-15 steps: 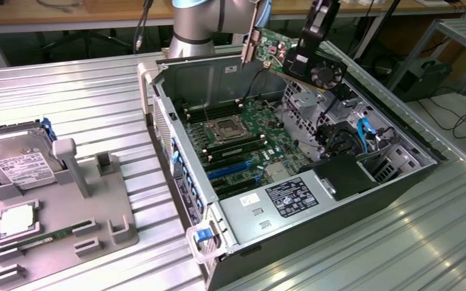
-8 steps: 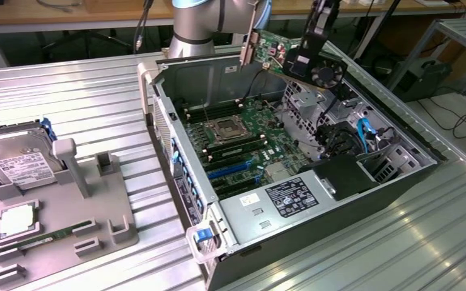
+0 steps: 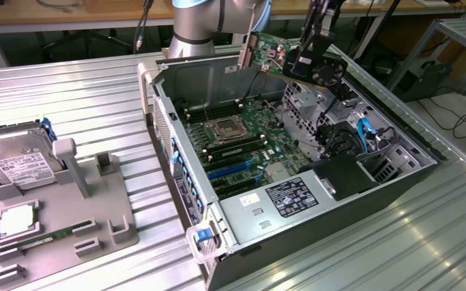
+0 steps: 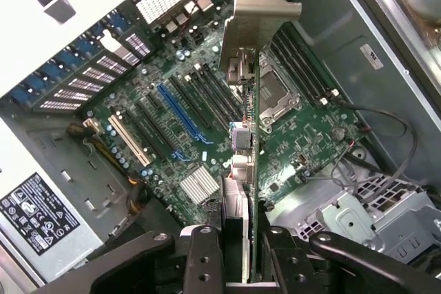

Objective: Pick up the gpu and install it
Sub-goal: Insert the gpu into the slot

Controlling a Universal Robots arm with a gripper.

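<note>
The pickup is done: the black two-fingered hand (image 4: 238, 253) pinches the thin dark circuit card with round black fan and silver end bracket, the gpu (image 3: 286, 54), edge-on above the open grey computer case (image 3: 216, 79). It isn't seated yet. Its long axis runs away from the hand, bracket leading, above the green motherboard (image 4: 172, 129).

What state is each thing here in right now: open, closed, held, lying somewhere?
gpu: held in the air above the open case, not yet seated in a slot.
end effector: shut on the gpu's edge.
computer case: lying on its side, side panel off, motherboard exposed.
blue expansion slot: empty.
hard drive: resting in the grey holder at the exterior view's left.
memory stick: lying in the same holder.
</note>
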